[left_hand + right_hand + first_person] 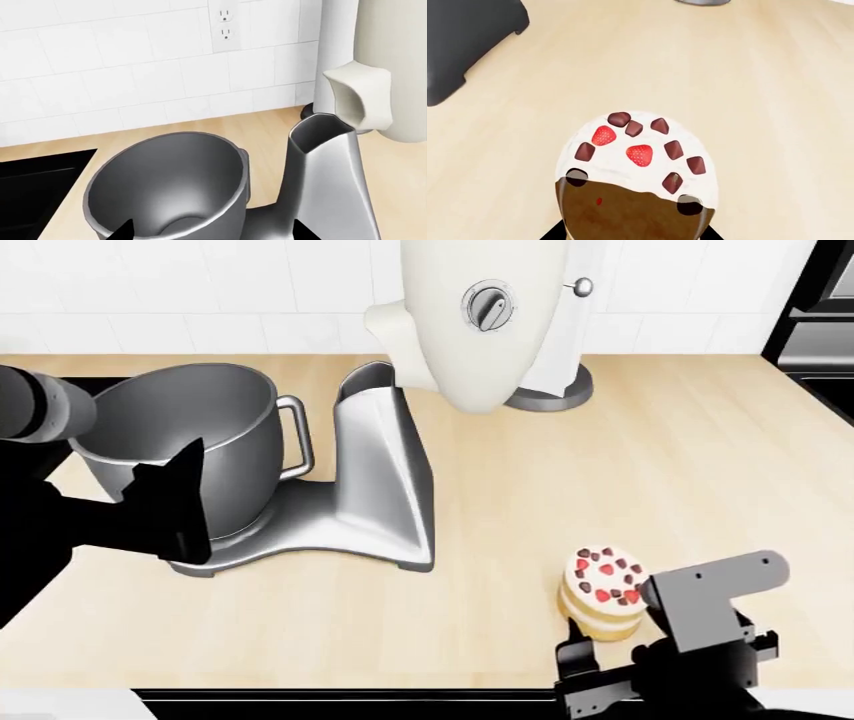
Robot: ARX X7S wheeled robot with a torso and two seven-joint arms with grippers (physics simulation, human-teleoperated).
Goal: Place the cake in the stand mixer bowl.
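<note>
The cake, small and round with white cream, strawberries and chocolate pieces, is at the front right of the wooden counter. My right gripper holds it from the near side. In the right wrist view the cake fills the gap and both black fingertips press its sides. The stand mixer bowl, large steel with a loop handle, sits on the silver mixer base at the left. My left gripper hangs open and empty at the bowl's near rim. The left wrist view looks down into the bowl past the left gripper.
The cream mixer head is tilted up above the base column. A white roll on a dark stand stands behind it. A black cooktop lies left of the bowl. A tiled wall with an outlet is behind. An oven front is at the far right.
</note>
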